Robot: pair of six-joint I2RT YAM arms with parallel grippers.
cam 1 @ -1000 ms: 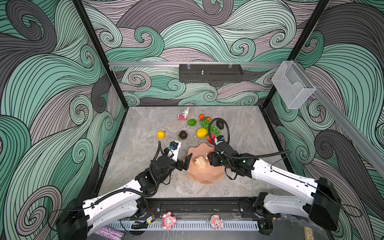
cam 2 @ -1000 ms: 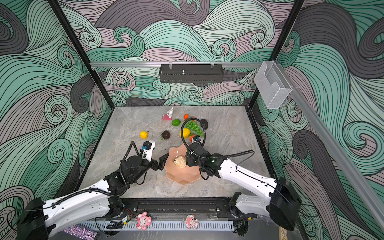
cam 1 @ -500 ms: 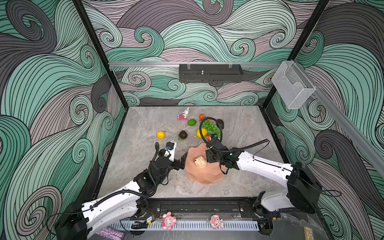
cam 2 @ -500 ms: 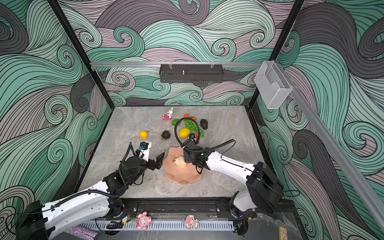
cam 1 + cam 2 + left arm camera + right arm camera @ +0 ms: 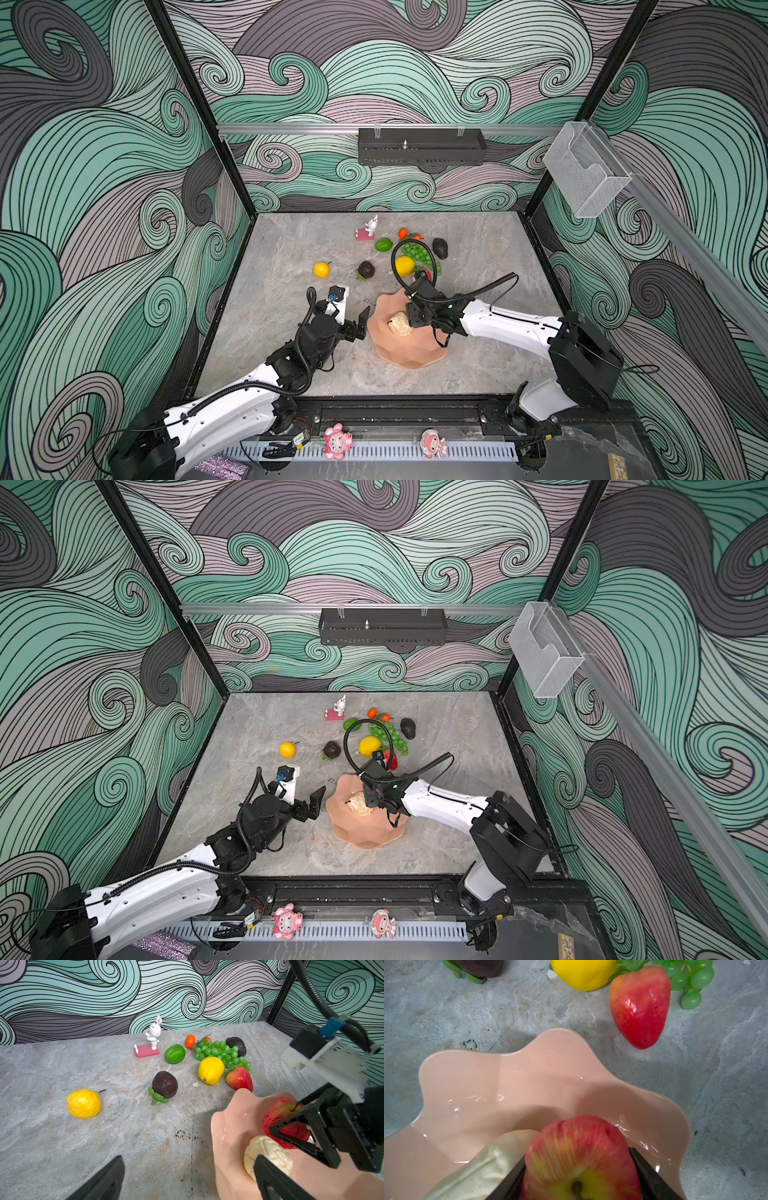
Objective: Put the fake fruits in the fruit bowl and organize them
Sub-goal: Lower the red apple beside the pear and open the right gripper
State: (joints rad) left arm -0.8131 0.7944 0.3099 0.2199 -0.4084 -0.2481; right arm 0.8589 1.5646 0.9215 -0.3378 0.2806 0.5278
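Apple (image 5: 282, 1113), still clamped in right gripper (image 5: 578, 1176), low in bowl (image 5: 508, 1076) beside cream fruit (image 5: 268, 1153), release due; left gripper (image 5: 359, 323), wide open and empty, eased back.

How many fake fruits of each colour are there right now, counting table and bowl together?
Yellow: 2 (wrinkled lemon, smooth lemon)
Red: 2 (strawberry, apple)
Green: 2 (lime, grape bunch)
Orange: 2 (small orange, second orange, partly hidden behind the grapes)
Dark: 2 (mangosteen, avocado)
Cream: 1 (knobbly fruit)
Total: 11
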